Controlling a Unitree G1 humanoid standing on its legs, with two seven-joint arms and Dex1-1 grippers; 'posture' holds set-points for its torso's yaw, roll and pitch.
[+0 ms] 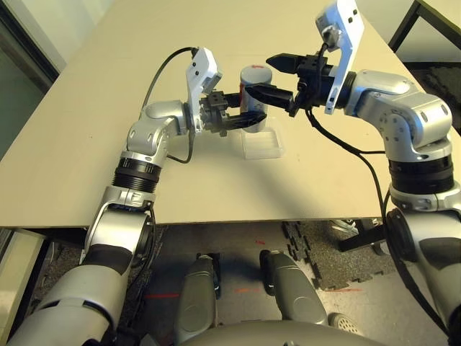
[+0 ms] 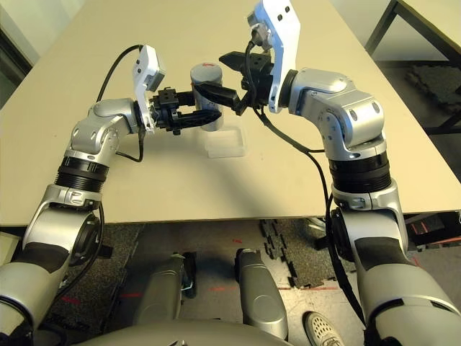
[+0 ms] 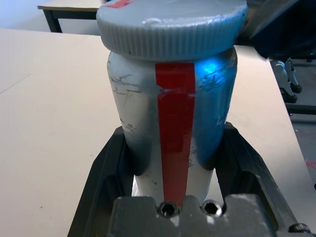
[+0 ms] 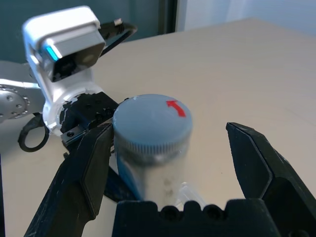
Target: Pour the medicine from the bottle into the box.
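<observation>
- We have the bottle (image 1: 253, 97) upright in our left gripper (image 1: 241, 121), fingers clamped round its lower body, the red stripe facing the wrist; it hangs well above the table (image 1: 86, 144), roughly over the box (image 1: 262, 143)
- The ribbed grey cap (image 4: 152, 126) is on the bottle, so nothing has been poured; we judge the task barely begun: uncapping, tilting and emptying all remain
- Our right gripper (image 1: 277, 78) stands wide open at cap height, one finger on each side of the cap and not touching it; closing on the cap looks like the step in hand
- The clear box sits empty on the table, directly below the two grippers
- Room is generous; the table's near edge is well apart from the box, and bare tabletop stretches away to our left; the tight spot is between the two wrists, close together over the box
</observation>
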